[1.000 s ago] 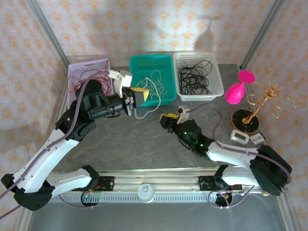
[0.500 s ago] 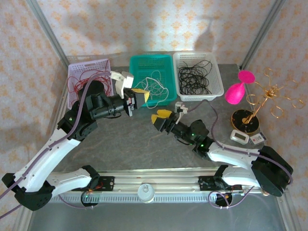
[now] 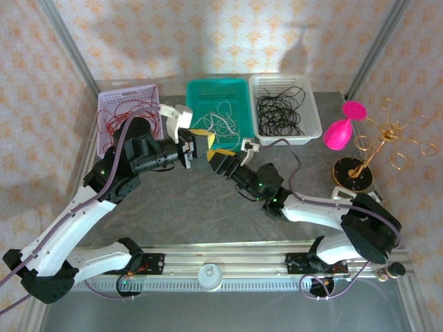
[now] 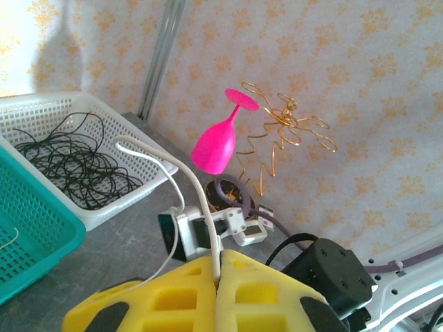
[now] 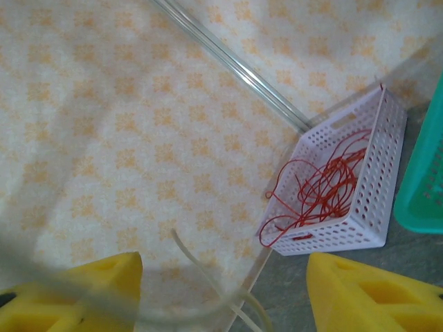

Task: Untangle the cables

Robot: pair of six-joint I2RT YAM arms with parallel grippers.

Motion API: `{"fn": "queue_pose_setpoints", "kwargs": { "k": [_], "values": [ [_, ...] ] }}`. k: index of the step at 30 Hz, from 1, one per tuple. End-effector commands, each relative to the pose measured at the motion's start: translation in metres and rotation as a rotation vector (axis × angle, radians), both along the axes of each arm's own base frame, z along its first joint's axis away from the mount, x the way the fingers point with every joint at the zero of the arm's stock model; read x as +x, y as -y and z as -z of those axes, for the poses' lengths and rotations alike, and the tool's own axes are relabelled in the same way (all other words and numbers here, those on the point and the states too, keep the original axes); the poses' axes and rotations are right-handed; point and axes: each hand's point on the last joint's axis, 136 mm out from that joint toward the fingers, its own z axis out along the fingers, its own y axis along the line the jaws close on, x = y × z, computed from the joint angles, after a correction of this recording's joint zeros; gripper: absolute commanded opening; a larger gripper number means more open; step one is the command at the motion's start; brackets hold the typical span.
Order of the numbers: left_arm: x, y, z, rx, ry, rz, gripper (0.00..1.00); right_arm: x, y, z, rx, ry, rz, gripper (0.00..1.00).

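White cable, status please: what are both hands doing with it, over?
Left hand shut on white cable. Right hand open, cable running between its fingers, not gripped. Nothing seen blocking.

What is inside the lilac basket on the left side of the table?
The lilac basket holds red cables in a loose tangle; some loops hang over its rim. From above, the left arm covers its near right corner, so that part is hidden there.
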Motion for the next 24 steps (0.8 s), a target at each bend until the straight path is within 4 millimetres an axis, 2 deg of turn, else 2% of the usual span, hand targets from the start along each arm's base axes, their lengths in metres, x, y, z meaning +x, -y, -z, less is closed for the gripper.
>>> {"fn": "queue_pose_setpoints", "kwargs": {
  "k": [1, 5, 7, 13, 19, 24],
  "values": [
    [-0.002, -0.002, -0.010, -0.028, 0.043, -0.006, 0.00, 0.014, -0.003, 0.007, 0.050, -0.125, 0.056, 0.61],
    [-0.001, -0.003, -0.011, -0.029, 0.048, -0.015, 0.00, 0.028, 0.001, 0.039, 0.065, -0.279, 0.135, 0.53],
    [-0.002, -0.004, -0.014, -0.029, 0.055, -0.018, 0.00, 0.031, 0.002, 0.050, 0.084, -0.318, 0.148, 0.46],
    [-0.002, -0.006, -0.016, -0.029, 0.062, -0.022, 0.00, 0.031, 0.004, 0.058, 0.092, -0.327, 0.168, 0.34],
    [-0.001, -0.005, -0.016, -0.030, 0.063, -0.023, 0.00, 0.030, 0.011, 0.060, 0.065, -0.308, 0.195, 0.14],
    [0.004, -0.008, -0.022, -0.027, 0.077, -0.055, 0.00, 0.027, 0.015, 0.073, -0.035, -0.278, 0.211, 0.00]
  ]
}}
